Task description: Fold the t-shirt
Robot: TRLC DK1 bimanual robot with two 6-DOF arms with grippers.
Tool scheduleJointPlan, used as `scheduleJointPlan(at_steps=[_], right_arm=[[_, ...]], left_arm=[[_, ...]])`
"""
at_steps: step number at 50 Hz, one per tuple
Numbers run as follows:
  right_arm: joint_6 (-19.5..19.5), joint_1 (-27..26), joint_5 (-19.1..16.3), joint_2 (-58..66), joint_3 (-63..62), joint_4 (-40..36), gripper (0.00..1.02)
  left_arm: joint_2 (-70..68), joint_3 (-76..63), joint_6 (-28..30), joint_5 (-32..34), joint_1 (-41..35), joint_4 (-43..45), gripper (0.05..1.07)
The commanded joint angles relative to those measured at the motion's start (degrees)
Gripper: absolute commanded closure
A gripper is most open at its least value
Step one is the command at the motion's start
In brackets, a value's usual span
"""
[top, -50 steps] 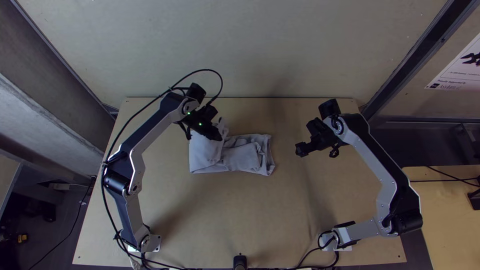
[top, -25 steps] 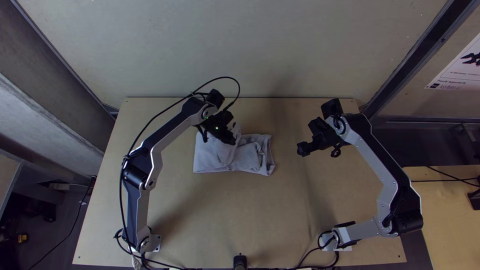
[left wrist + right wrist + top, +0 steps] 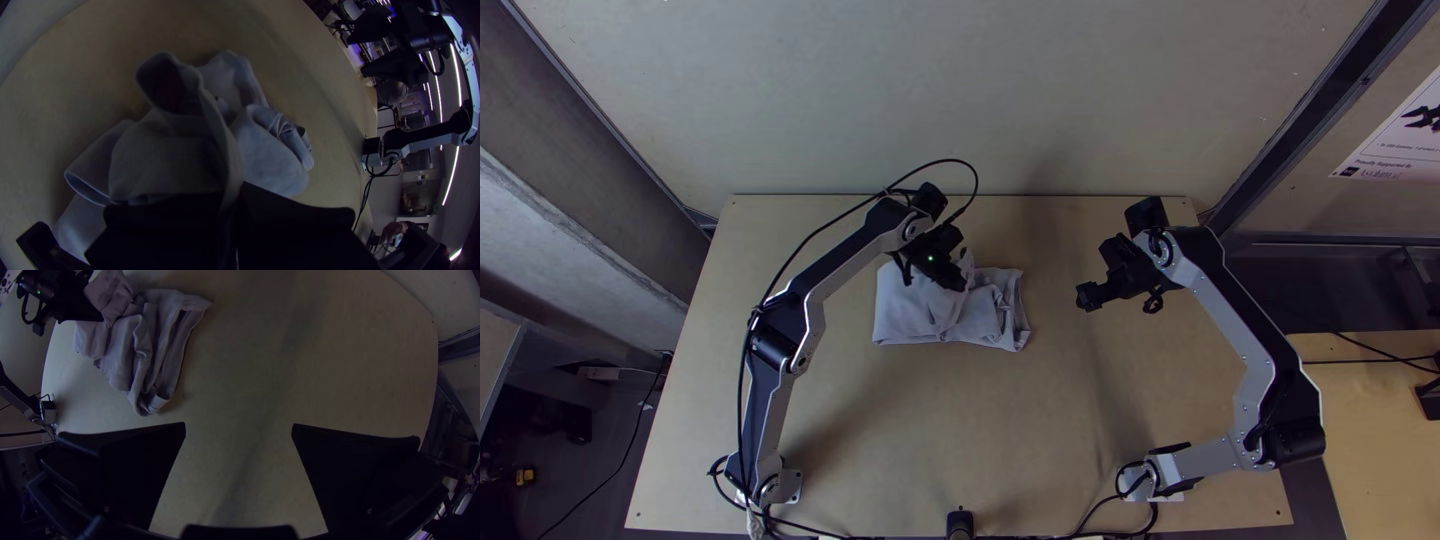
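Over on the far half of the tabletop, left of the middle, I see the grey t-shirt folded into a small bundle, smooth at its left end and rumpled at its right. The left claw is closed on a raised fold of it, cloth pinched between the fingers. The right claw hangs well apart, off the bundle's right side, its fingers spread wide with nothing between them.
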Motion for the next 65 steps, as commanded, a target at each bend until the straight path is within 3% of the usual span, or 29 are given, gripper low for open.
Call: scheduleJointPlan(at_steps=[1,16,19,21,23,24,25,26,65], right_arm=[[-1.15,-0.48,-0.09,1.21,1.00,0.10,0.05],[-1.50,-1.09,-0.09,1.39,1.09,0.10,0.05],[-1.59,-1.18,-0.09,1.30,1.00,0.10,0.05],[-1.59,-1.27,-0.09,1.21,1.00,0.10,0.05],[-1.59,-1.36,-0.09,1.13,1.00,0.10,0.05],[-1.67,-1.36,-0.09,1.13,1.09,0.10,0.05],[-1.59,-1.36,-0.09,1.04,1.09,0.10,0.05],[-1.67,-1.44,-0.09,1.04,1.09,0.10,0.05],[-0.62,-0.48,-0.18,-0.28,2.14,0.10,0.05]], left_arm=[[1.77,2.47,-1.50,1.11,-0.93,0.21,1.04],[3.88,3.70,-3.17,1.11,-2.51,1.44,1.04],[4.50,4.49,-3.61,1.11,-2.95,1.53,0.98],[4.76,4.93,-3.69,1.11,-3.30,1.62,0.85],[5.20,5.55,-3.52,1.11,-3.74,1.44,0.47],[5.29,5.64,-3.25,1.11,-4.00,1.35,0.22],[5.29,5.73,-3.25,1.11,-4.18,1.26,0.06],[5.29,5.73,-3.17,1.02,-4.27,1.18,0.10],[-4.82,9.06,-2.02,1.19,-3.04,-5.94,0.09]])
